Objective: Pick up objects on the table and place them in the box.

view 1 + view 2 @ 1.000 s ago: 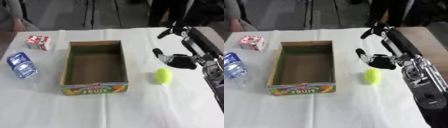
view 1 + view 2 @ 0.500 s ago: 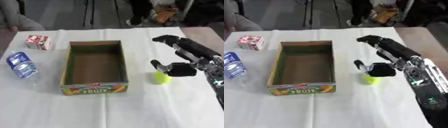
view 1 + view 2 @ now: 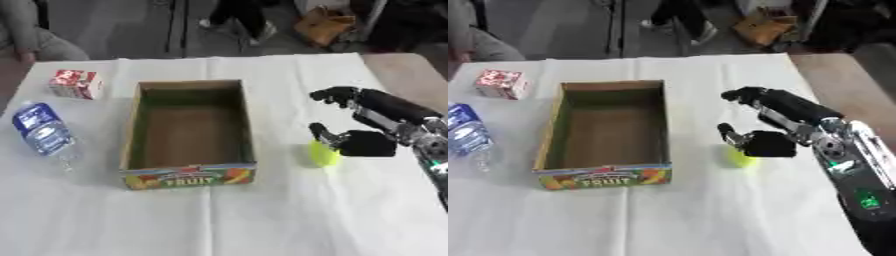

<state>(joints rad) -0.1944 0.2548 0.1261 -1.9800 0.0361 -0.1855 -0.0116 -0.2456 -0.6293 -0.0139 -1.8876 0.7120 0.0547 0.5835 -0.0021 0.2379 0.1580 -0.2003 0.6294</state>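
Right hand (image 3: 363, 142) is hanging over the right side of the table (image 3: 262, 215), reaching in from the right edge, with its palm to the right of a yellow-green ball (image 3: 323, 154). Its fingers (image 3: 332, 94) are spreading wide toward the far side while the thumb (image 3: 320, 134) is pointing left across the ball's upper edge; whether the thumb is touching the ball cannot be told, and the hand is grasping nothing. The ball is lying on the white cloth, just right of the box (image 3: 188, 135), apart from its wall. The box is standing open and empty at the table's centre, its near wall reading "FRUIT". 2 more things are lying left of the box: a bottle (image 3: 42, 134) with a blue label, on its side near the left edge, and a red-and-white carton (image 3: 75, 84) farther back. Only 1 hand is showing in either view.
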